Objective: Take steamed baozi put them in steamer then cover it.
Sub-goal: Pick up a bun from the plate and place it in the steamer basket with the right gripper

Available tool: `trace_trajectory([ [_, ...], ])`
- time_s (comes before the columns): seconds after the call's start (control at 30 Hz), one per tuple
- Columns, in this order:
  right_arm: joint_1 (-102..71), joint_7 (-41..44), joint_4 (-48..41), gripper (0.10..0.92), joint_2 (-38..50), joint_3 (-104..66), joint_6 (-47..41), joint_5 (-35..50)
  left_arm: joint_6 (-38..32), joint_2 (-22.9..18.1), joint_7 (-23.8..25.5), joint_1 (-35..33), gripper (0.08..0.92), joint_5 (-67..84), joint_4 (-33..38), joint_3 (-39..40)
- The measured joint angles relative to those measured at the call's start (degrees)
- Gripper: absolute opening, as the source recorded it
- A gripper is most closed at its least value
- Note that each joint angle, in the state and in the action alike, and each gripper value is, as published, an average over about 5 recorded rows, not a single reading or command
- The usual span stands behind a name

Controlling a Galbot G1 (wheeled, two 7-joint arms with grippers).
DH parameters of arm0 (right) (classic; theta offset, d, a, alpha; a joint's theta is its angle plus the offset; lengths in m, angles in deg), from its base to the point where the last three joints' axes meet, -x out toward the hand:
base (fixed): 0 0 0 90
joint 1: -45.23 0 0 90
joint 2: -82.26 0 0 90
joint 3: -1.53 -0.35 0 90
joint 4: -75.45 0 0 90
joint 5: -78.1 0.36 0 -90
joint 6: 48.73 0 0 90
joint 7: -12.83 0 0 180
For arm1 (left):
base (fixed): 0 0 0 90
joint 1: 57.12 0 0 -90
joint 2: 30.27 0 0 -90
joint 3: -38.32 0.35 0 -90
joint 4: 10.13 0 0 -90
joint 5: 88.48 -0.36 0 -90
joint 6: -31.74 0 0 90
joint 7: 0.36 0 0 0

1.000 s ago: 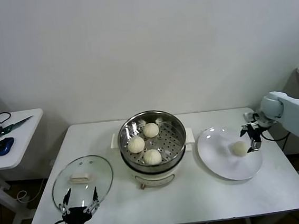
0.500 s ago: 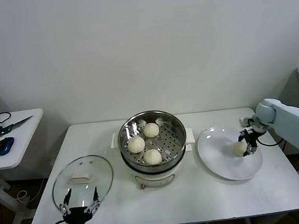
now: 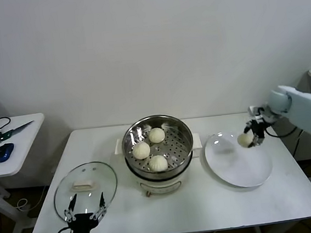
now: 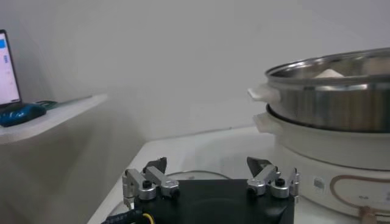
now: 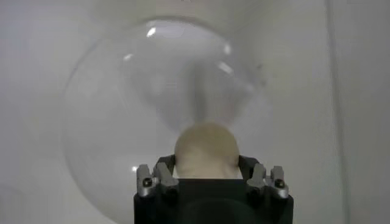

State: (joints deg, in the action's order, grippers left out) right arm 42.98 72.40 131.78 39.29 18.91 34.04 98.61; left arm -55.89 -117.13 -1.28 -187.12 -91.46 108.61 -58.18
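Cream baozi clamped by right gripper above plate

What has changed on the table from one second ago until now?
The right end effector closed on the last baozi and lifted it off the white plate, moving slightly toward the steamer. The plate now has no bun on it. Unchanged: three baozi in the steamer, the glass lid on the table, and the left end effector, open near the lid.
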Motion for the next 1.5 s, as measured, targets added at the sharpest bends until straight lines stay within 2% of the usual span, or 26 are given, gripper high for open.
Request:
trace_trajectory([
  [0.3, 20.53, -3.67, 15.91, 0.687, -3.9, 12.28, -6.42, 16.14, -0.25, 0.55, -0.17, 0.19, 0.823, 0.7, 0.7, 0.34],
  [0.6, 25.3, -10.37, 25.4, 0.687, -11.47, 15.02, -13.54, 25.62, -0.63, 0.84, -0.24, -0.25, 0.823, 1.36, 1.41, -0.33],
  [0.87, 20.81, -15.08, 26.38, 0.687, -16.17, 14.8, -18.02, 26.7, -0.8, 0.92, -0.28, -0.62, 0.823, 1.44, 1.52, -0.62],
  [1.5, 9.65, -19.18, 22.97, 0.69, -18.55, 12.66, -21.47, 20.76, -0.62, 0.79, -0.22, -0.19, 0.823, 1.4, 1.42, -0.66],
])
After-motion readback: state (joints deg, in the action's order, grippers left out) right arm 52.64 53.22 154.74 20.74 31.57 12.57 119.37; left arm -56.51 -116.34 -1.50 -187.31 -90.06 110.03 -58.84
